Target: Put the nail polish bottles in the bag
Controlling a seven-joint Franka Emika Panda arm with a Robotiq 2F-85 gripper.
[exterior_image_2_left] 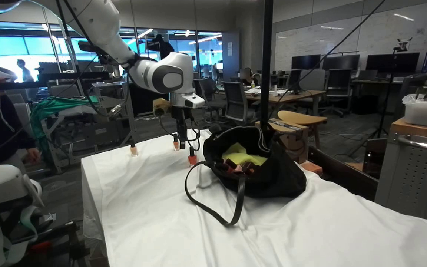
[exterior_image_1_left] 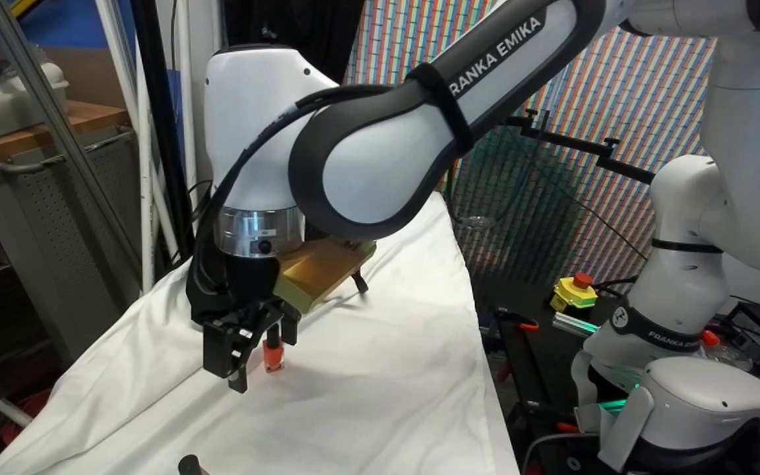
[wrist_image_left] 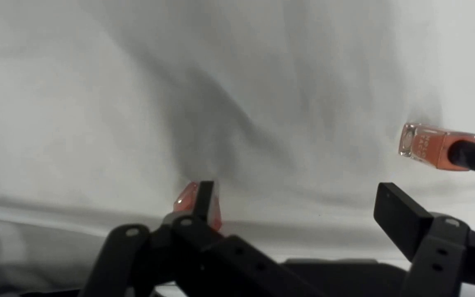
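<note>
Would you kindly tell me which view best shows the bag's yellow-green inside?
An exterior view shows the yellow-green inside best, because it faces into the open bag; the remaining views show none of it.

Looks matt on the slouchy black fabric bag [exterior_image_2_left: 276,178]; shines, smooth, on the boxy orange glass bottle [wrist_image_left: 437,147]; looks creased on draped white cloth [exterior_image_2_left: 154,207].

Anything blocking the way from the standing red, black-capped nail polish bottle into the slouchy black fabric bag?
Only the bag itself: in an exterior view its raised rim stands between, and its looped black handle seems to curve close to the red bottle.
</note>
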